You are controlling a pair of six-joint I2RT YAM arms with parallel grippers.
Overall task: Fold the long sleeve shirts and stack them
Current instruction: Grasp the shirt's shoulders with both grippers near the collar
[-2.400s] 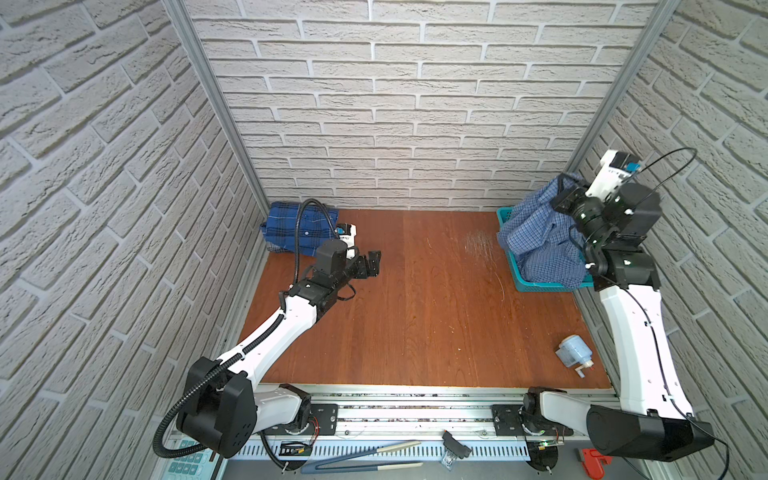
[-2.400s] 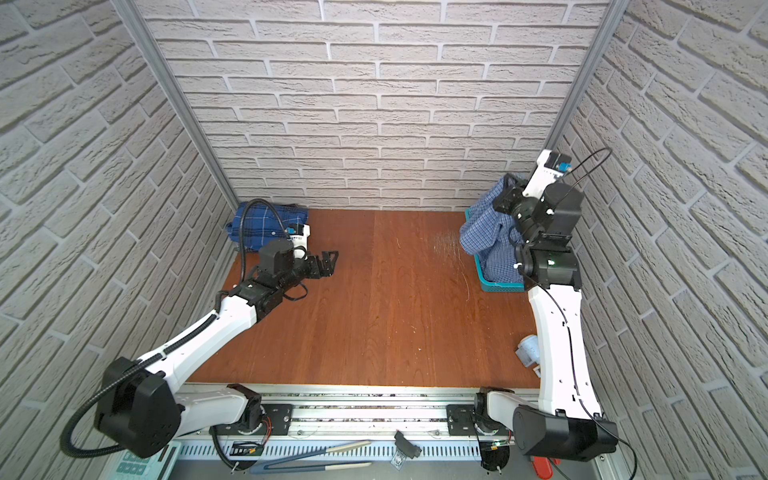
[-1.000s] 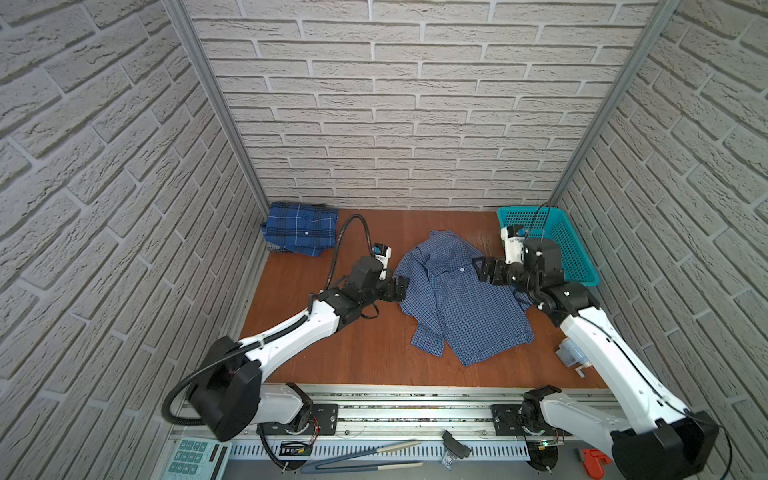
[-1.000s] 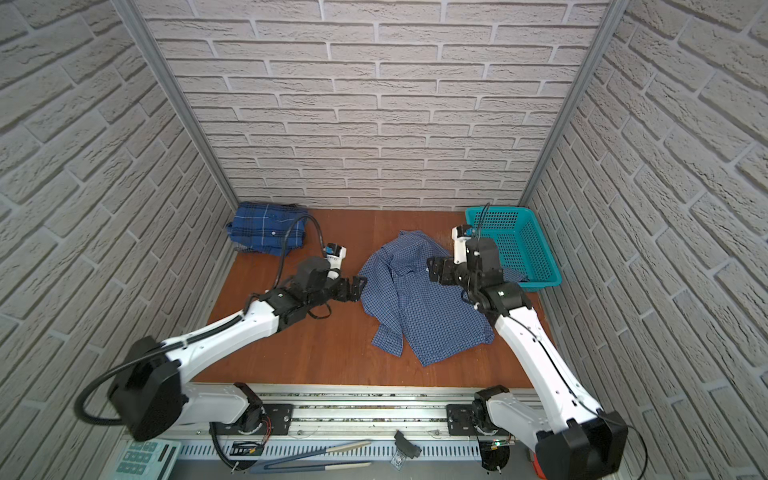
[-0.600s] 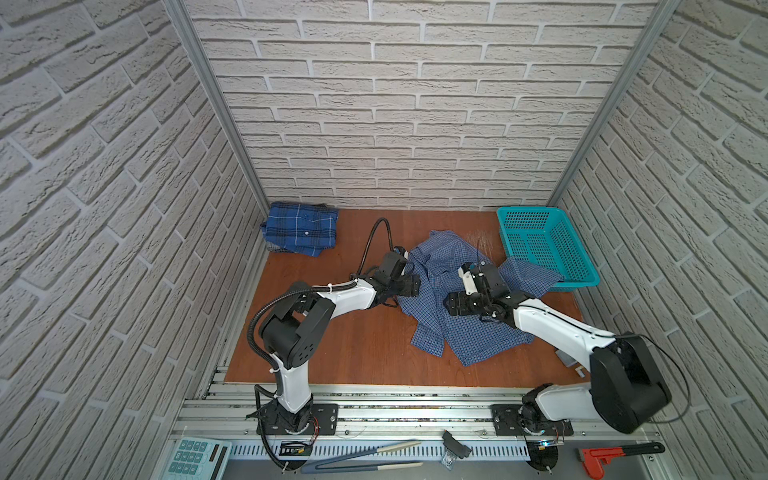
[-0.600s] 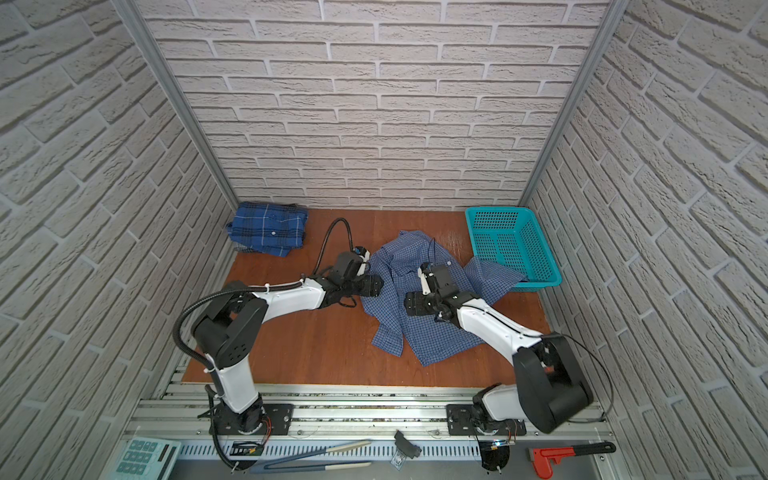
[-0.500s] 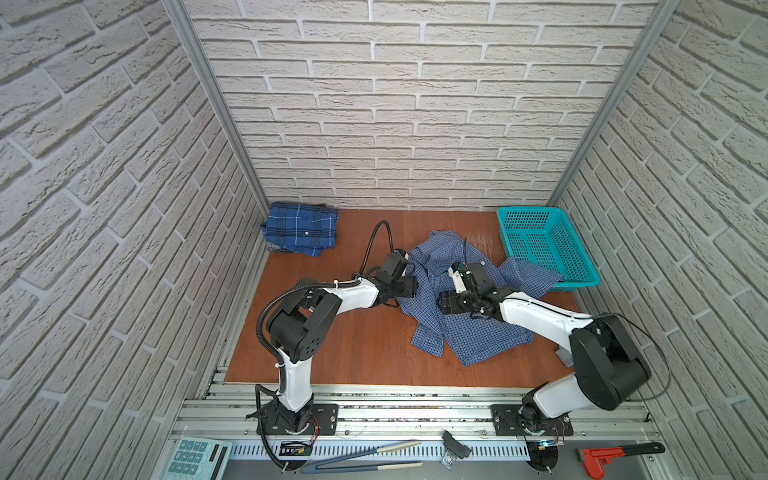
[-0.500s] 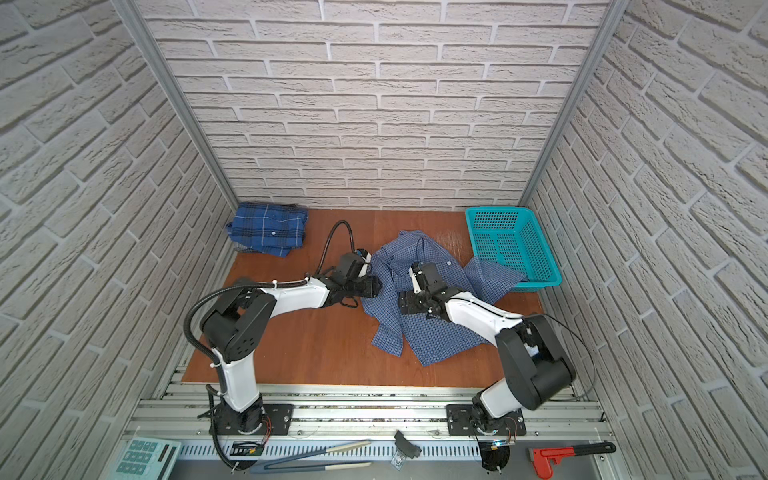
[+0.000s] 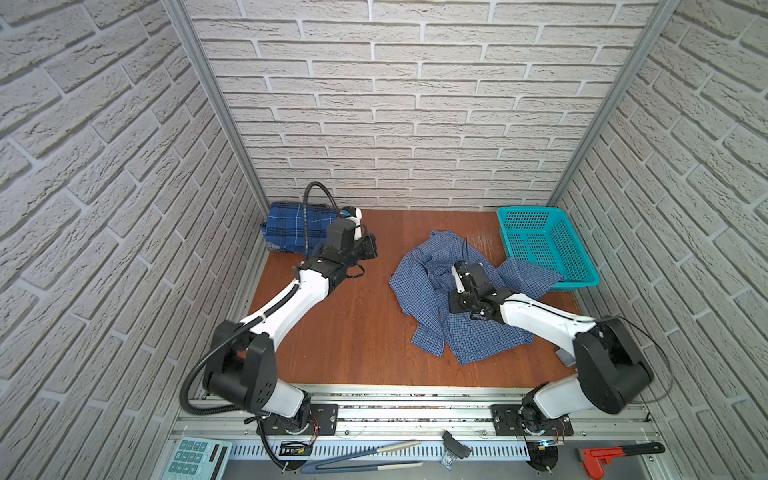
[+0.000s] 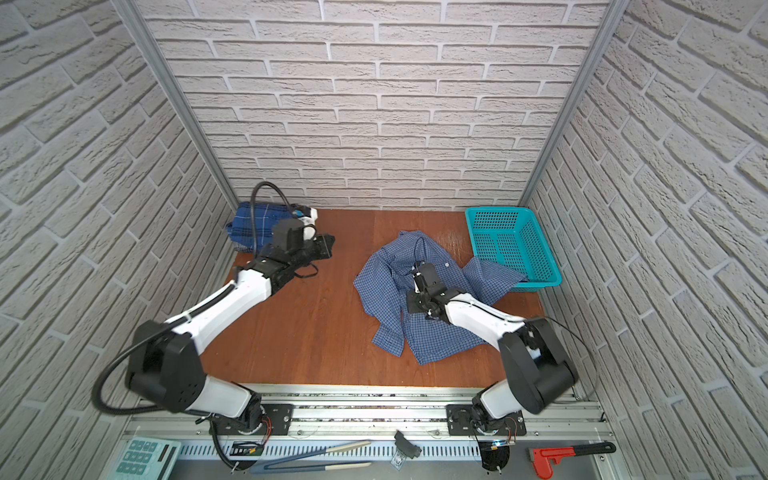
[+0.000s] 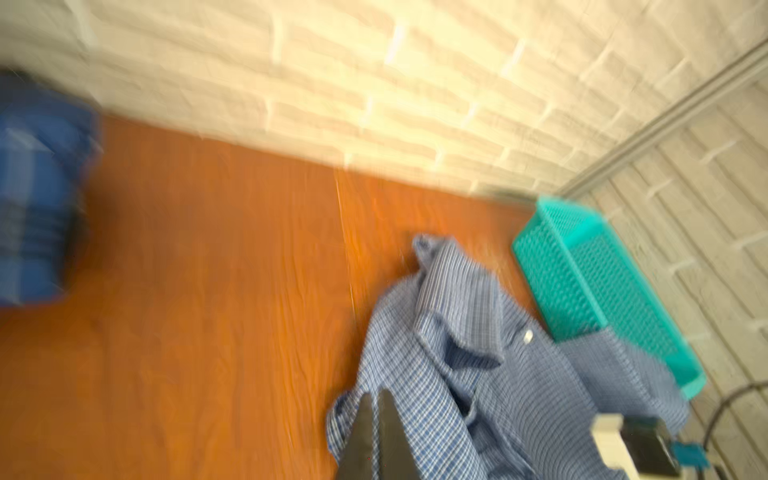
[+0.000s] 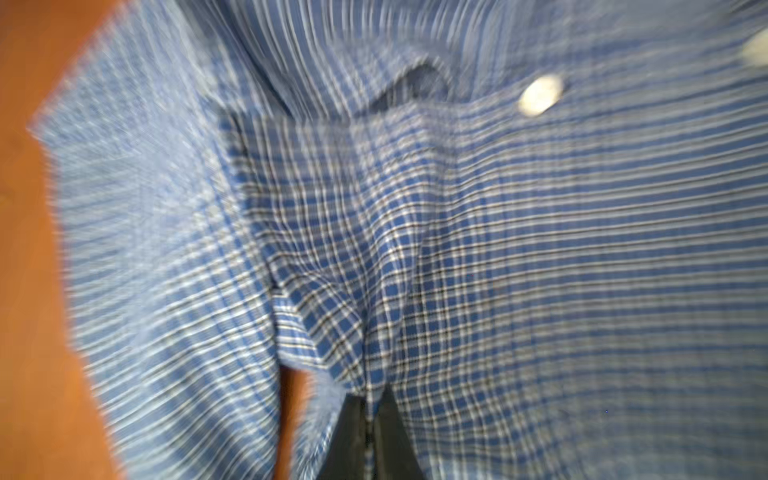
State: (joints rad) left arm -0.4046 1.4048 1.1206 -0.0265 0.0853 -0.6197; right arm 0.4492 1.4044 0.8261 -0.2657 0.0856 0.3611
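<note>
Light-blue checked shirt (image 9: 478,340) lies rumpled on the counter (image 9: 353,332), right of middle. Its collar points to the back wall and its hem to the near edge, with one flap against the teal mesh basket (image 9: 528,210). The right tool (image 12: 368,409) pinches a fold of its thin weave. The darker plaid shirt (image 9: 286,224) sits folded back-left. The left tool (image 11: 376,399) is narrow and empty.

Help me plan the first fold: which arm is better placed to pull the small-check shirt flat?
Right. The right gripper is shut on the small-check shirt; the left gripper is over bare table beside the folded plaid shirt.
</note>
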